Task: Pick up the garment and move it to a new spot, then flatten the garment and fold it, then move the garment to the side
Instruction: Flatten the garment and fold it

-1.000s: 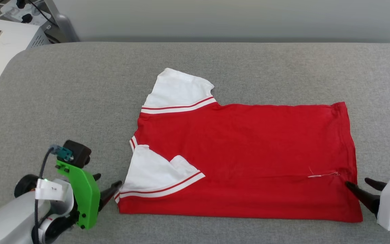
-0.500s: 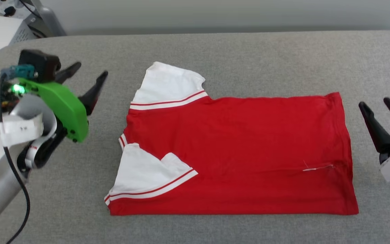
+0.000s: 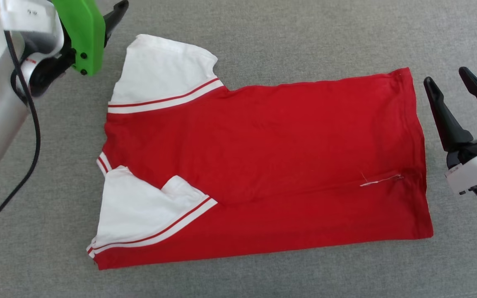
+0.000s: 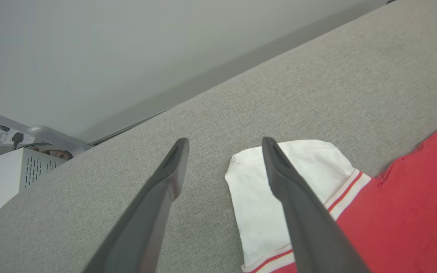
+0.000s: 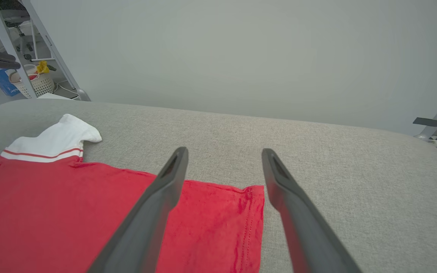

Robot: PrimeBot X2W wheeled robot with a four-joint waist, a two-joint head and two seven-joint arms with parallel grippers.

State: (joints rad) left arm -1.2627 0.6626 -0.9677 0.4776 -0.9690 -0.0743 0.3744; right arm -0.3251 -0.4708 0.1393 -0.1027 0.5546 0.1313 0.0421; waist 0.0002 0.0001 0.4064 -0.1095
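Bare bench [image 3: 288, 37] rings the garment [image 3: 284, 165], long axis left-right, sleeves leftward. Left gripper [image 4: 224, 144] and right gripper [image 3: 446, 76] gape wide, empty

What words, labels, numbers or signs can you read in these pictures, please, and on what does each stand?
Nothing can be read for certain.
White tag, head view's upper left: small dark marks, too blurred to read.
Blue box, right wrist view's upper left: any print is too small to read.
Garment: the face that shows is plain red and white, no print.
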